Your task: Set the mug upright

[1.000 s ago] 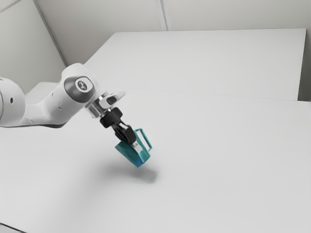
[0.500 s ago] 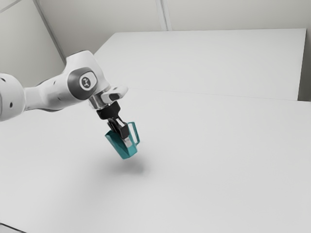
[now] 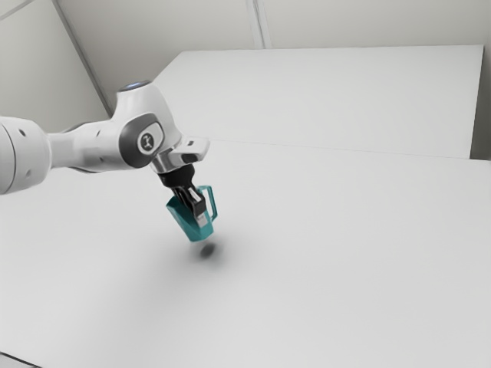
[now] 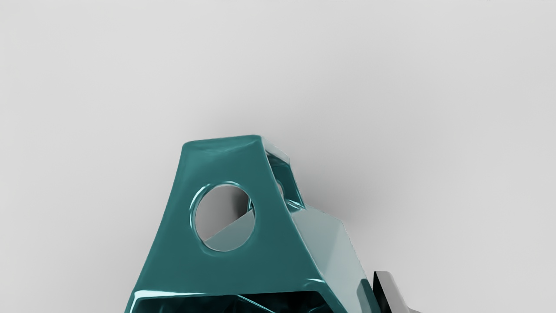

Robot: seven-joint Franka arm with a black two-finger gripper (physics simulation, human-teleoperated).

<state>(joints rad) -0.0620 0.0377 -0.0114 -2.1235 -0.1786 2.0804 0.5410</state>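
A broad, smooth white tabletop (image 3: pixel 345 268) spans the foreground of the exterior view. Beyond a faint thin seam (image 3: pixel 337 149) lies a flat white panel (image 3: pixel 330 96) with straight edges. Behind it stands a plain pale-grey back wall (image 3: pixel 176 27), crossed by a narrow upright strip (image 3: pixel 258 23). A darker line (image 3: pixel 77 54) divides it from the side wall (image 3: pixel 34 69) at the exterior view's left. Light is soft and colourless, with one blurred shadow (image 3: pixel 208 250) on the tabletop.

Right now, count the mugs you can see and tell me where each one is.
1: the teal mug, tilted, held by the hand above the white table. I can't rule out another hidden behind the arm.
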